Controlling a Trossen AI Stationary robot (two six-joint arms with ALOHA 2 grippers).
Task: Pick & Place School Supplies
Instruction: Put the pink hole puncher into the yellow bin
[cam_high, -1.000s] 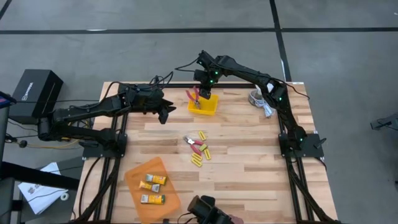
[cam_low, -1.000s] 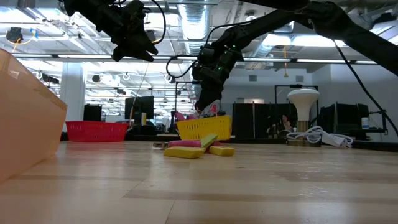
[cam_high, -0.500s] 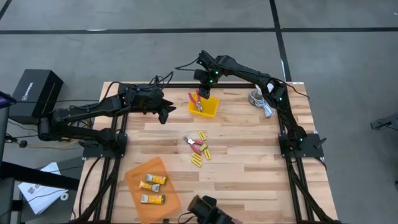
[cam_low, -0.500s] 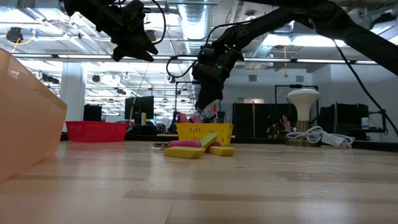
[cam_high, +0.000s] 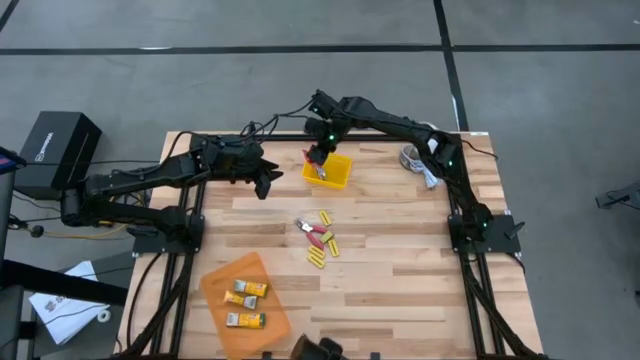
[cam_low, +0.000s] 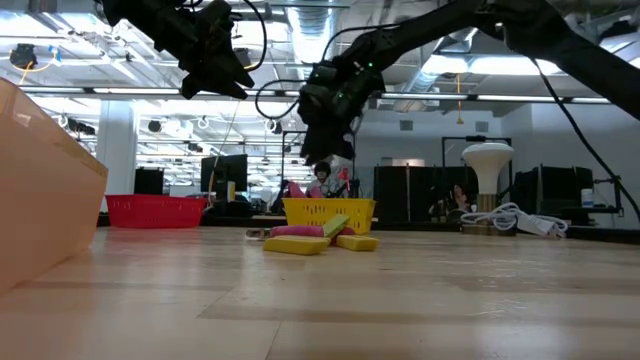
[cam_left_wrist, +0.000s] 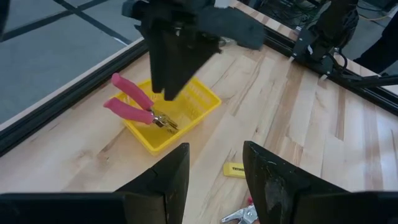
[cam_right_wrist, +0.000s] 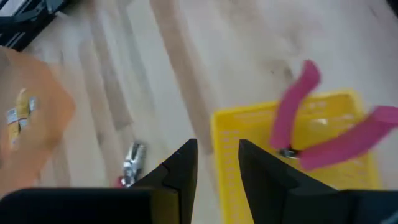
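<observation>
Below my right gripper (cam_high: 317, 157) sits the yellow tray (cam_high: 332, 169), and in it lie the pink pliers (cam_left_wrist: 138, 106), handles sticking up and out over the rim on the side toward my left arm. My right fingers (cam_right_wrist: 180, 167) stand a narrow gap apart with nothing between them; I hang above the tray's near rim, clear of the pliers, which lie just ahead of and under my fingertips in my right wrist view.

The orange tray (cam_high: 245, 293) is well away from both grippers, at the table's front on my left side. It holds two yellow-and-white packs (cam_high: 245, 290), and a third one or pair (cam_high: 244, 320) nearer the front edge. In the low view a red tray (cam_low: 152, 210) stands on the table at its back left; what it holds I cannot tell.

My left gripper (cam_high: 266, 180) hovers in the air to the side of the yellow tray, apart from it, fingers (cam_left_wrist: 166, 180) partly open and empty. The loose pile (cam_high: 321, 238) of yellow packs, with a second red-handled tool (cam_high: 313, 232) among them, lies on the bare table (cam_high: 400, 260), toward the front from both grippers and between the two trays, nearer my right gripper's line than my left's, touching neither
</observation>
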